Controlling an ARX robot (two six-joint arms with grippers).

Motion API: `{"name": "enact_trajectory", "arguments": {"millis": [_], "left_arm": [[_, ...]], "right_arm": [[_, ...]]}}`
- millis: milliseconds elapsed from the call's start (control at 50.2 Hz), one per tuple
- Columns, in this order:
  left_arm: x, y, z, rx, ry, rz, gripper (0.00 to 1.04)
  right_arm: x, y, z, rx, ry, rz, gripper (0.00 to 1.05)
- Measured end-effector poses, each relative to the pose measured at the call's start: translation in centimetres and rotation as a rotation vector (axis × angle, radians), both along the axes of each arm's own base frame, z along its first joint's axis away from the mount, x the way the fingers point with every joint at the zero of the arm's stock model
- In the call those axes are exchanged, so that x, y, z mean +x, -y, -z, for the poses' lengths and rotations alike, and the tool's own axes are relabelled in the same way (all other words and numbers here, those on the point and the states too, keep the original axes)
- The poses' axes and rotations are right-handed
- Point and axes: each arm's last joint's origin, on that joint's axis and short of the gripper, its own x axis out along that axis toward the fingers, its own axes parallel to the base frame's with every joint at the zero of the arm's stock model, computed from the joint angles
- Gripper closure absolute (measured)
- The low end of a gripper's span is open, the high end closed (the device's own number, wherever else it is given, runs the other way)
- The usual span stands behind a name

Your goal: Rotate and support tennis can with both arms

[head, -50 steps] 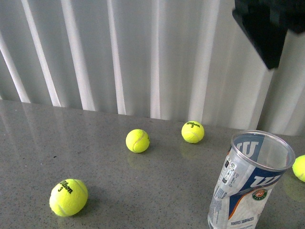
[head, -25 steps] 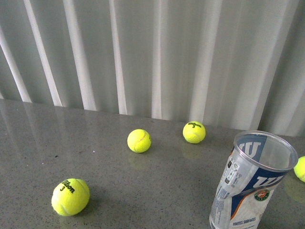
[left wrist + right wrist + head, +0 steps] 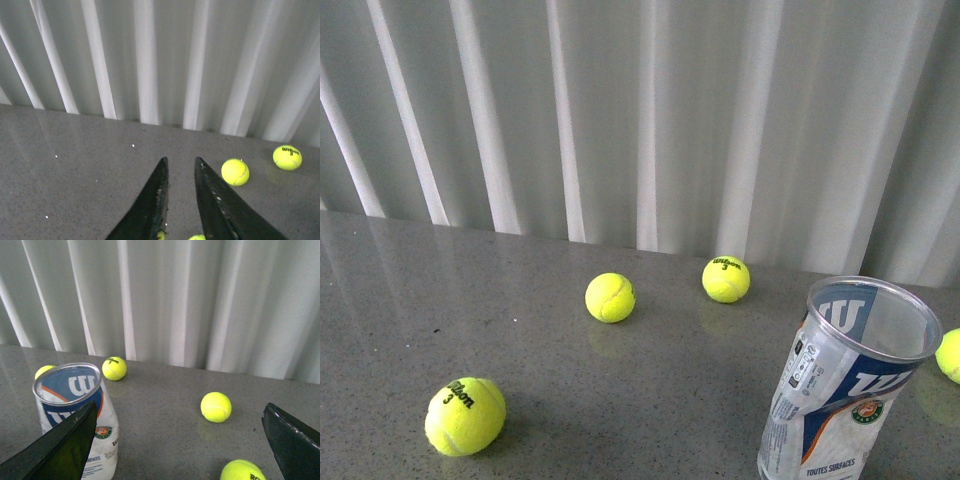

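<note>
The tennis can (image 3: 840, 385) stands upright and open-topped on the grey table at the front right, clear with a white and navy Wilson label. It holds no balls that I can see. It also shows in the right wrist view (image 3: 80, 412). Neither arm shows in the front view. My right gripper (image 3: 180, 440) is open wide, one finger (image 3: 60, 450) just in front of the can, the other finger (image 3: 295, 440) far to the side. My left gripper (image 3: 180, 170) is partly open and empty, pointing over bare table away from the can.
Yellow tennis balls lie loose on the table: one at front left (image 3: 466, 415), two mid-table (image 3: 610, 297) (image 3: 726, 279), one at the right edge (image 3: 950, 355). A white pleated curtain (image 3: 640, 110) closes the back of the table.
A black arm part at the top right of the front view a second ago has left the view. The can and balls have stayed put.
</note>
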Motion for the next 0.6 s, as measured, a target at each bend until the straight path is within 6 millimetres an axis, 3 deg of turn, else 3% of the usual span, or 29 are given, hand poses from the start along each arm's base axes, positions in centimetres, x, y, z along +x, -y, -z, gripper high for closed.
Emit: {"name": "enact_trajectory", "arguments": {"millis": [80,398,597], "left_arm": [[-0.8,0.0,1.1,-0.002,0.005,0.003,1.02],[-3.7,0.0,5.4,-0.004,0.006,0.0,1.01],[-4.8,0.0,6.8,-0.004,0.013,-0.001,1.01]], "right_arm": [[0.0,0.0,0.0,0.0,0.0,-0.001,0.07],[0.0,0.0,0.0,0.0,0.0,-0.001,0.07],[0.0,0.0,0.0,0.0,0.0,-0.002,0.07]]}}
